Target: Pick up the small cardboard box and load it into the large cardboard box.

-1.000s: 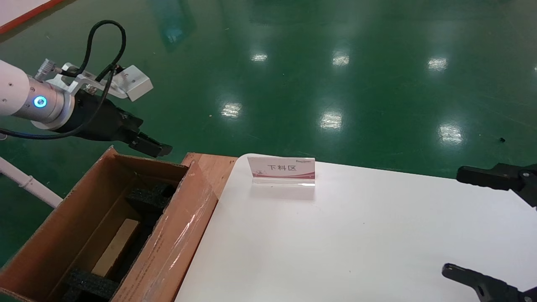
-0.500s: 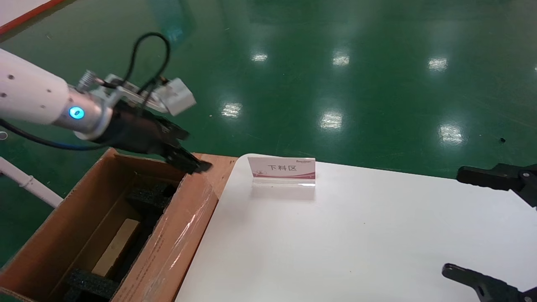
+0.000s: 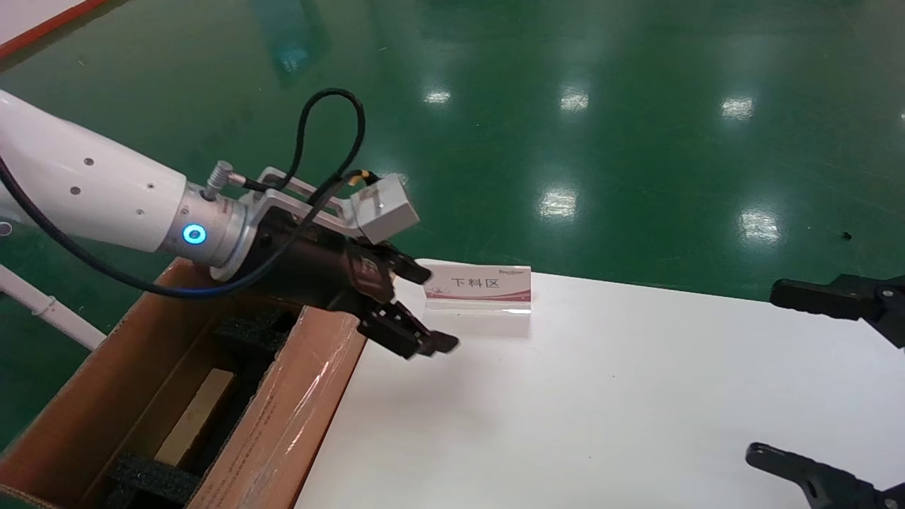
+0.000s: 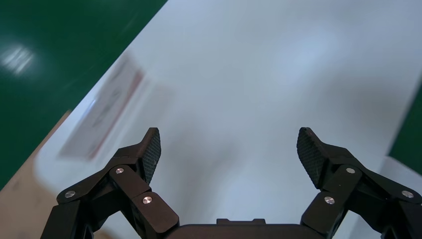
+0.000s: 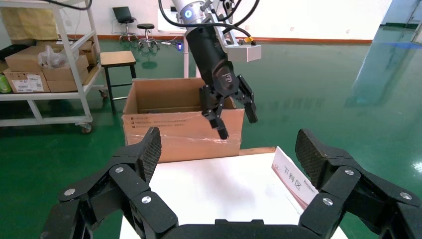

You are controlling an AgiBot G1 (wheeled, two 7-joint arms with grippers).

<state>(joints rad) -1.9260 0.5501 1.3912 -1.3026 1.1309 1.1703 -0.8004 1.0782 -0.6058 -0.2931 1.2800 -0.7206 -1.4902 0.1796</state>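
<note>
Small cardboard box (image 3: 194, 417) lies inside my large cardboard box (image 3: 297, 403) between black foam pieces (image 3: 152, 477), while my left gripper (image 3: 417, 307) hangs empty, jaws apart, over the white table (image 3: 601, 396) near a sign (image 3: 477, 286), right gripper (image 3: 834, 385) spread wide, green floor (image 3: 565, 106) beyond.

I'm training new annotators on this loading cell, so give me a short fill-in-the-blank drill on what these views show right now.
1. The left gripper hangs over the white table with its jaws ____.
2. The sign stands on the ____ table.
3. The pale small cardboard box lies ____ the large cardboard box.
4. The right gripper holds ____.

Missing words: open; white; inside; nothing
</note>
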